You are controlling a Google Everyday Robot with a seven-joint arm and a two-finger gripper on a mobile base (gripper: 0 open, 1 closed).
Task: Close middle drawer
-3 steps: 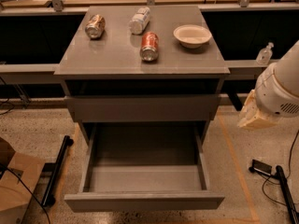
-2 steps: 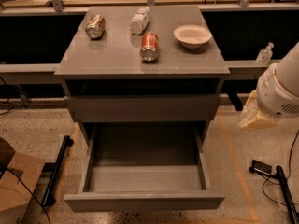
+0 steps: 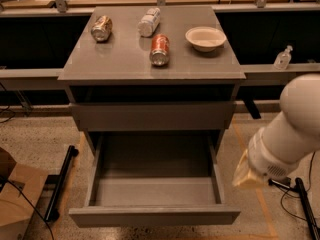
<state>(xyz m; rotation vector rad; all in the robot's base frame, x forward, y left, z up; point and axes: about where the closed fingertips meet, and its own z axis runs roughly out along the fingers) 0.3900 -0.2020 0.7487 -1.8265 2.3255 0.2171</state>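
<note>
The middle drawer [image 3: 154, 215] is pulled far out of the grey cabinet toward me. Its grey inner box [image 3: 156, 184] is open to view and holds nothing I can see. Above it sits the top-tier drawer front [image 3: 152, 116], standing a little forward under the cabinet top. My arm's white link [image 3: 292, 129] hangs at the right, with a cream-coloured end [image 3: 246, 173] just beside the drawer's right wall. The gripper itself shows in the camera view.
The cabinet top [image 3: 120, 59] holds two tipped cans [image 3: 101, 28] [image 3: 160, 49], a lying white bottle [image 3: 149, 22] and a white bowl [image 3: 205, 38]. A cardboard box [image 3: 17, 194] and a black bar [image 3: 59, 184] lie left. Cables [image 3: 300, 194] lie right.
My arm has moved down and to the left, closer to the right side of the open drawer. The drawer and the things on top have not moved.
</note>
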